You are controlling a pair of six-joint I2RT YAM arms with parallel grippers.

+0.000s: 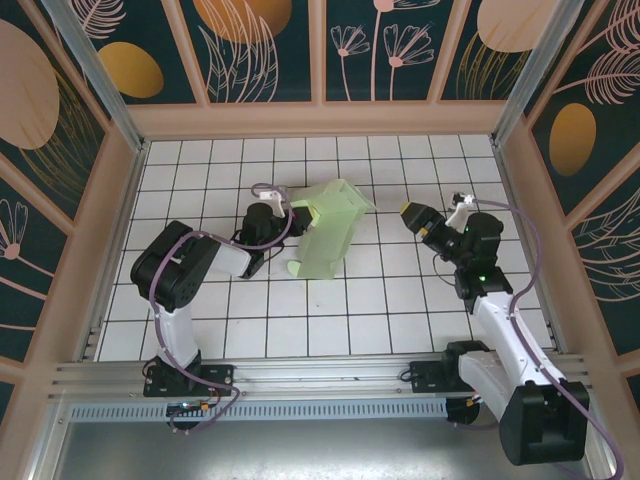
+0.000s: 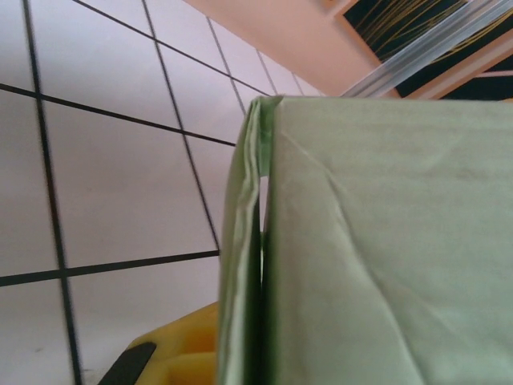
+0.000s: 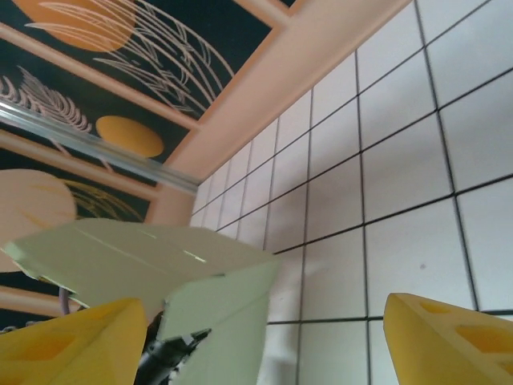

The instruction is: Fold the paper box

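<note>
Plainly, the left gripper (image 1: 287,213) is closed tight and appears to pinch the left wall of the pale mint-green thin-card paper box (image 1: 330,228). In its wrist view a yellow finger (image 2: 172,353) sits at the lower edge, against the box's doubled edge. The right gripper (image 1: 413,213) hangs with its jaws wide and nothing between them, just right of the box and apart from it. The box stands half-formed just above the middle of the top view on the white tiled table (image 1: 400,310). Both arms reach inward, elbows bent, the left wrist lower than the right. I judge the card light, springy and easily creased, so it is best taken by a folded edge or flap, not a flat panel
</note>
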